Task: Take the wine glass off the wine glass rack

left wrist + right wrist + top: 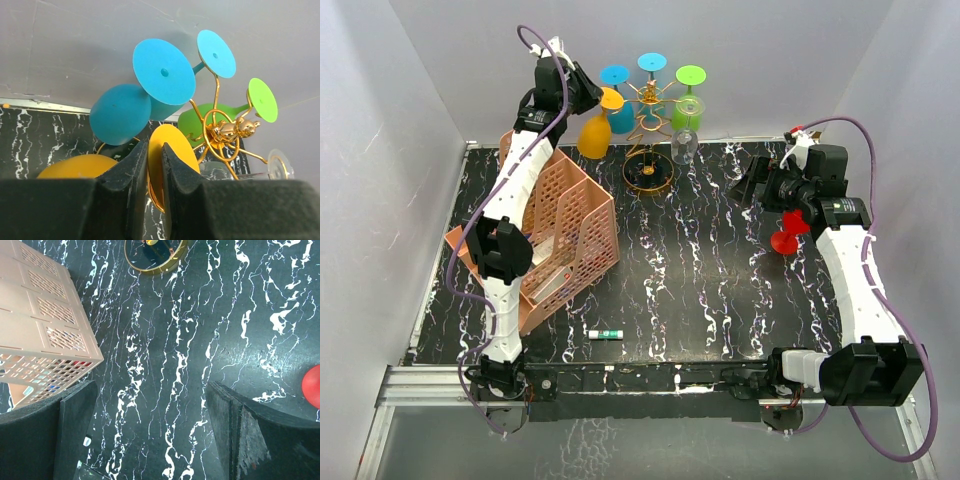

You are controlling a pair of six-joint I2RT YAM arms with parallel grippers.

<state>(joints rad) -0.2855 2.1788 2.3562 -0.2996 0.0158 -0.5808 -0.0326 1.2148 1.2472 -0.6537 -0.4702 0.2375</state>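
Note:
The gold wire wine glass rack (649,120) stands at the back of the table with its hub (227,131) up high. Several glasses hang upside down from its arms: blue (120,112), green (262,99), clear (277,165) and a yellow wine glass (596,135). My left gripper (154,150) is raised at the rack's left side. Its black pads are shut on the edge of the yellow glass's round foot (175,145), which still sits in a wire loop. My right gripper (150,430) hovers open over bare table, holding nothing.
A pink mesh file organizer (560,230) stands on the left under my left arm. A red glass (788,235) lies by my right wrist. A small white and green tube (605,334) lies near the front edge. The rack's ring base (155,257) rests on black marbled tabletop.

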